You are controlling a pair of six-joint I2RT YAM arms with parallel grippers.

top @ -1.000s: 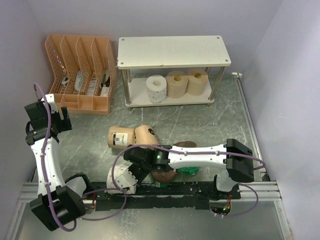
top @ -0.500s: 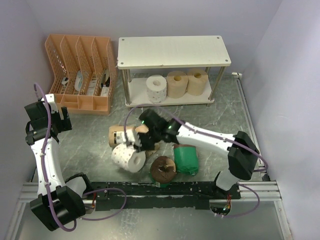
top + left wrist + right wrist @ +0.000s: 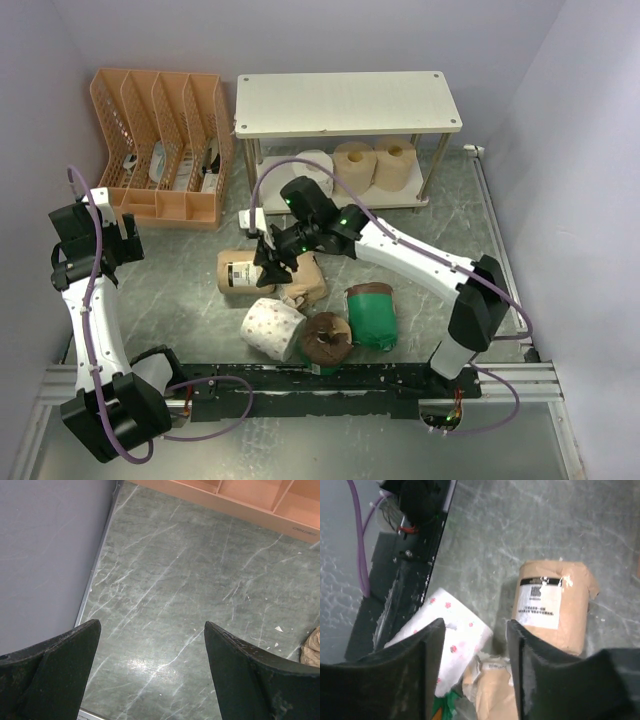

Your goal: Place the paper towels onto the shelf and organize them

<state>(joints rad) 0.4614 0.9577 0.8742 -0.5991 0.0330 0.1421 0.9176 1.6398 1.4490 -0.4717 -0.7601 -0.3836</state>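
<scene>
At 6 o'clock from the half-spread, empty right gripper [image 3: 475, 625], a pink-dotted white roll [image 3: 271, 328] is laid sideways. Left gripper [image 3: 151, 626] is held wide apart.

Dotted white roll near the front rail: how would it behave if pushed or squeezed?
The dotted roll appears to lie on its curved side on the smooth table, so a nudge would probably send it rolling. It looks like bare, unwrapped paper, so it is likely light and soft, denting under a firm squeeze.
</scene>
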